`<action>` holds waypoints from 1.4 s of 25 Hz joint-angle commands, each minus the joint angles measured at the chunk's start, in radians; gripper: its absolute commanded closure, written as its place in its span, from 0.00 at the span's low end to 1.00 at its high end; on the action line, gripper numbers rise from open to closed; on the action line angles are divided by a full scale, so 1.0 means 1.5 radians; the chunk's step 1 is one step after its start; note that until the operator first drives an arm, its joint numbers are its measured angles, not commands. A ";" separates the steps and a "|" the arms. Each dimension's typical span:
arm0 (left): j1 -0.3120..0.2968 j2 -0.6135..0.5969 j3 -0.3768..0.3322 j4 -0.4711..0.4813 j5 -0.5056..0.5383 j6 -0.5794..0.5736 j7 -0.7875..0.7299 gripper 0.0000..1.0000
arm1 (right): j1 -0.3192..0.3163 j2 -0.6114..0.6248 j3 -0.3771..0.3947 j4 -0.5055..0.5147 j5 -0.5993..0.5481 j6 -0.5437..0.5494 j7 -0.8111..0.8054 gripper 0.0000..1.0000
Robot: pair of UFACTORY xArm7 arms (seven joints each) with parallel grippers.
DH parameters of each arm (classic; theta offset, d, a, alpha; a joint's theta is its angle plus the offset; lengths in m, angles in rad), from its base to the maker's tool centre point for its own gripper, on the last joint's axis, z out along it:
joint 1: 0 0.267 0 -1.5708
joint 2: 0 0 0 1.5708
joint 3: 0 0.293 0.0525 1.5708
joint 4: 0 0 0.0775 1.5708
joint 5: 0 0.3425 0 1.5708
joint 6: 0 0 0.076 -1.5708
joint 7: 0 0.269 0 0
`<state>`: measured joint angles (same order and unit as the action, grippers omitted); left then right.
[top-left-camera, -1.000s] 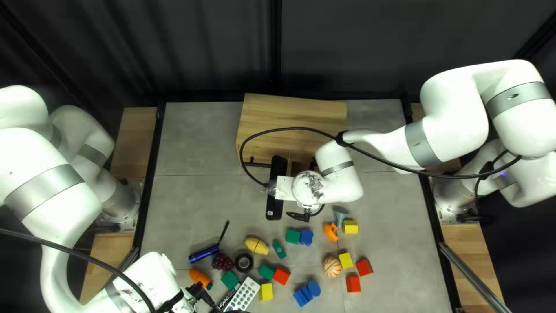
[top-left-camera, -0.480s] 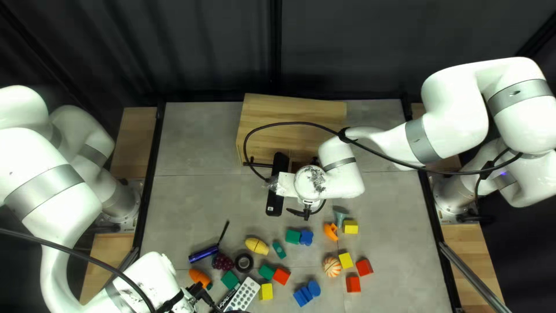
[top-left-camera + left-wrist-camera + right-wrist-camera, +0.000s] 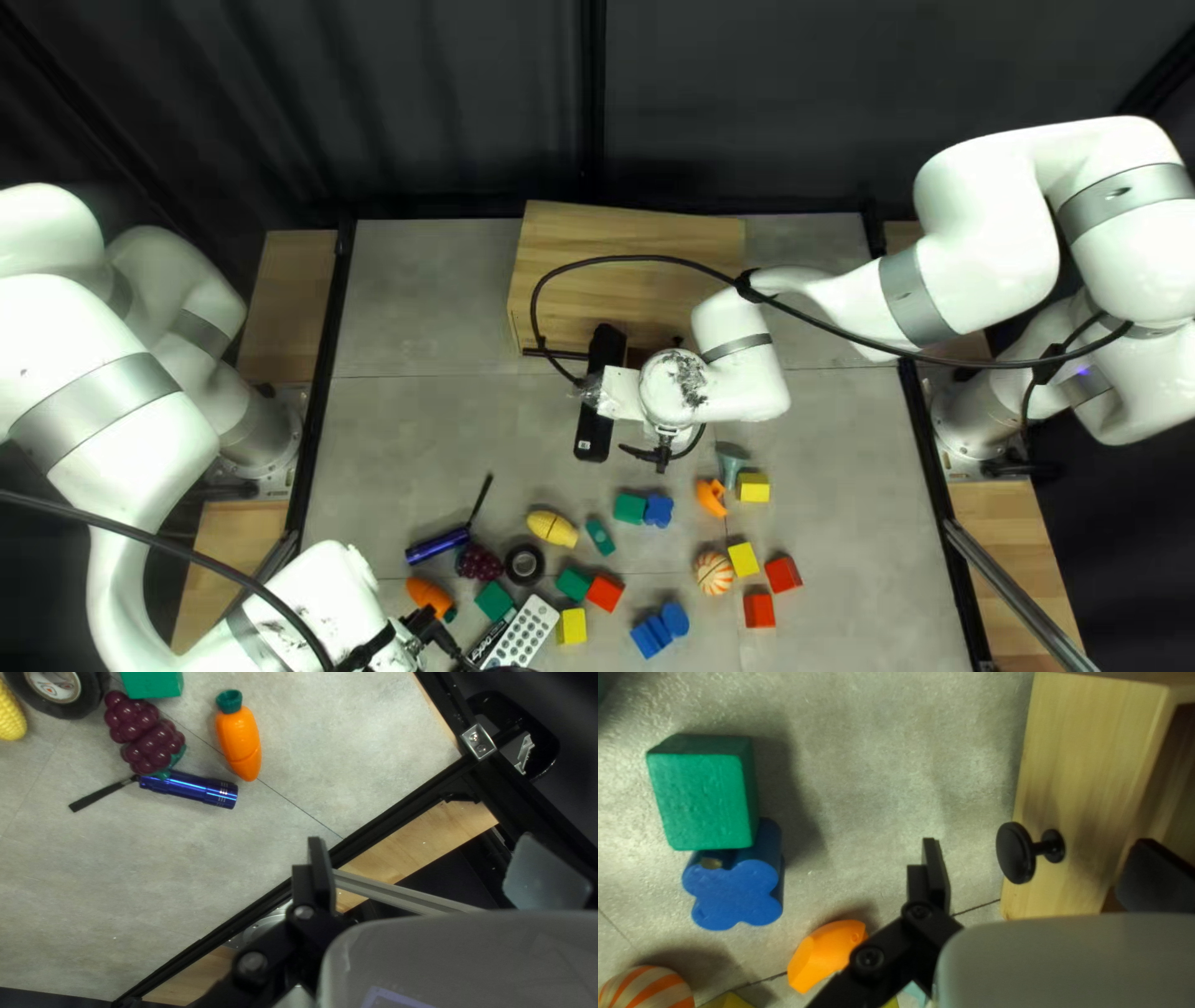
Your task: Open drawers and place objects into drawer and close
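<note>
The wooden drawer cabinet (image 3: 623, 255) stands at the back in the top left view. My right gripper (image 3: 594, 429) is at its front, its fingertips hidden under the arm. In the right wrist view that gripper (image 3: 1042, 868) stands open above a drawer front (image 3: 1089, 765), the round black knob (image 3: 1016, 852) lying between its spread fingers. Behind the front, part of a drawer's hollow shows. My left gripper (image 3: 436, 632) is low at the left of the top left view; in its wrist view the gripper (image 3: 433, 871) is open and holds nothing, near a blue flashlight (image 3: 190, 789) and carrot (image 3: 240, 740).
Loose toys lie across the table's near half: a green block (image 3: 704, 793), a blue flower-shaped block (image 3: 735, 890), a striped ball (image 3: 713, 574), a black tape roll (image 3: 524, 565), a toy corn (image 3: 552, 529) and several coloured blocks. A black frame rail (image 3: 398, 815) runs beneath my left gripper.
My right arm's wrist and its cable have shifted slightly rightward in the top left view, and the black gripper part has moved a little toward the cabinet. The left arm and toys look unmoved.
</note>
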<state>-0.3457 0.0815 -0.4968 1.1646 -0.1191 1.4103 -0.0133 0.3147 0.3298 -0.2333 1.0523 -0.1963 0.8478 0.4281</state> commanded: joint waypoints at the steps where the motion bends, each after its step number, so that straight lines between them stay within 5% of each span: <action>1: 0.000 0.000 0.000 0.000 0.000 0.000 0.000 0.00 | 0.000 0.000 0.002 0.002 0.002 0.002 -0.003 0.00; 35: 0.000 0.000 0.000 0.000 0.000 0.000 0.000 0.00 | 0.005 -0.020 0.015 -0.012 0.015 -0.015 -0.013 0.00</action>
<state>-0.3457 0.0815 -0.4968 1.1646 -0.1191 1.4103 -0.0133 0.3208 0.3003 -0.2130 1.0336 -0.1755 0.8249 0.4094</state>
